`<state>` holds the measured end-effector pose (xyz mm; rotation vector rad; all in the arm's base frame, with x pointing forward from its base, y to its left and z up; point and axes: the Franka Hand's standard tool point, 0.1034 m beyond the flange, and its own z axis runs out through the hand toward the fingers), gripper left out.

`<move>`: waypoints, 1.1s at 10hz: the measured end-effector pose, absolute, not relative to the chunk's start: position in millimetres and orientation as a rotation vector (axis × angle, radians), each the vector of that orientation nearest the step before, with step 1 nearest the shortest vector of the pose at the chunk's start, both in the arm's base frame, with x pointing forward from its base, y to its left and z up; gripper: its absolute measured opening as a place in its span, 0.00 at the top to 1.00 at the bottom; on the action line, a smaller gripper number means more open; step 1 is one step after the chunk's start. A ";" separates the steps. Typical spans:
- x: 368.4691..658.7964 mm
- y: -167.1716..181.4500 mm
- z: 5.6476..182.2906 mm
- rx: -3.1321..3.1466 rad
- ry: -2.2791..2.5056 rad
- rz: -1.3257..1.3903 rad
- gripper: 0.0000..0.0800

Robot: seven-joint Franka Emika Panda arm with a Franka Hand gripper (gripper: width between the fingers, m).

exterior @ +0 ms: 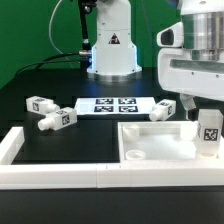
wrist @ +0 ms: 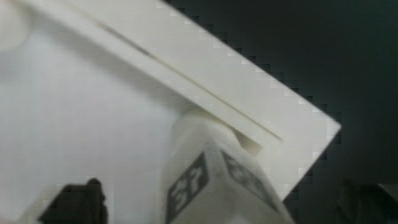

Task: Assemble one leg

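A small white plastic peg leg with a tagged block end point(exterior: 208, 132) stands upright in the large white square tray-like tabletop point(exterior: 150, 150), at its corner on the exterior view's right. The robot's two-finger gripper point(wrist: 231, 203) straddles it, jaws wide and gripping nothing. The leg looks seated, though whether it is fully tightened cannot be told.

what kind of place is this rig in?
Most likely a robotics lab test bench, not a home or a factory floor. A pedestal-mounted robot base with a warning sticker stands against a green backdrop. The black table holds a marker board and three tagged legs.
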<state>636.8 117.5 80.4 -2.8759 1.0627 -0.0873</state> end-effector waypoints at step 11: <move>634.3 118.3 76.7 -2.954 0.905 -0.079 0.65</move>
